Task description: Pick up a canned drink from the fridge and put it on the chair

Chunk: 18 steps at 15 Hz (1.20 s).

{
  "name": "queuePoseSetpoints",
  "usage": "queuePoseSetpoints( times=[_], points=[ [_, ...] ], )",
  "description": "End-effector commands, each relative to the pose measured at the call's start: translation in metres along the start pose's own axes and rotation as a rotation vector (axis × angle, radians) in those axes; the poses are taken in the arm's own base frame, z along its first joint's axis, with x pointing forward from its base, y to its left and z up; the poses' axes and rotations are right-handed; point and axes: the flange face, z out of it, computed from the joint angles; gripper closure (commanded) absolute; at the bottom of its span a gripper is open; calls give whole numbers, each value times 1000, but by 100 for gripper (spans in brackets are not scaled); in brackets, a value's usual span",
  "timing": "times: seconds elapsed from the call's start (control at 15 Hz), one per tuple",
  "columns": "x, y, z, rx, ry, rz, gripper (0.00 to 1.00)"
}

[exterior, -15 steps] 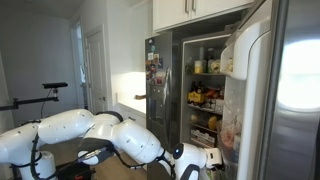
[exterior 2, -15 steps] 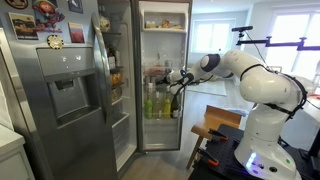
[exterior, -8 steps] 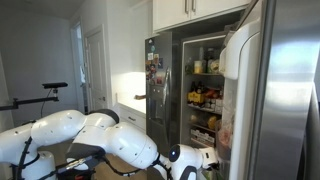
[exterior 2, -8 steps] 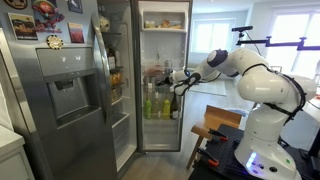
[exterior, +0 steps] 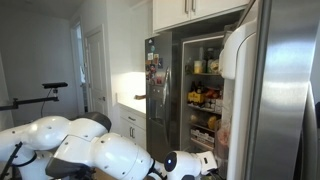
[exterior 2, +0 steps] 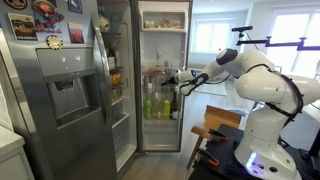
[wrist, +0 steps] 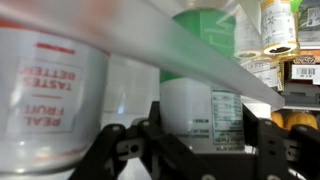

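In the wrist view a green-and-white canned drink stands between my gripper fingers; the black fingers press on both of its sides, so the gripper is shut on it. A white can with red print stands right beside it. The open stainless-steel fridge shows in both exterior views, and the gripper reaches onto a lit middle shelf. In an exterior view the gripper sits low in front of the fridge interior. The wooden chair stands beside the robot base.
Bottles and jars crowd the shelves around the can. A shelf edge crosses diagonally over the cans. Green bottles fill the shelf below the gripper. The open fridge door looms close on one side.
The arm's wrist and elbow have shifted a little, while the hand stays at the same shelf. The jaws have not changed.
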Motion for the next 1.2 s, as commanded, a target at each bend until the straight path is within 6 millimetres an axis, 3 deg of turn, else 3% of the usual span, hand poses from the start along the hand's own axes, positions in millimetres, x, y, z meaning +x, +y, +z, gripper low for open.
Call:
queuePoseSetpoints(
  times=[0.0,0.27,0.6,0.93,1.13],
  points=[
    [1,-15,-35,95,78,-15,53],
    [-15,-22,-74,156,141,0,53],
    [-33,-44,-114,226,149,13,53],
    [-35,-73,-136,291,182,15,53],
    [-45,-103,-158,358,180,35,53]
  ],
)
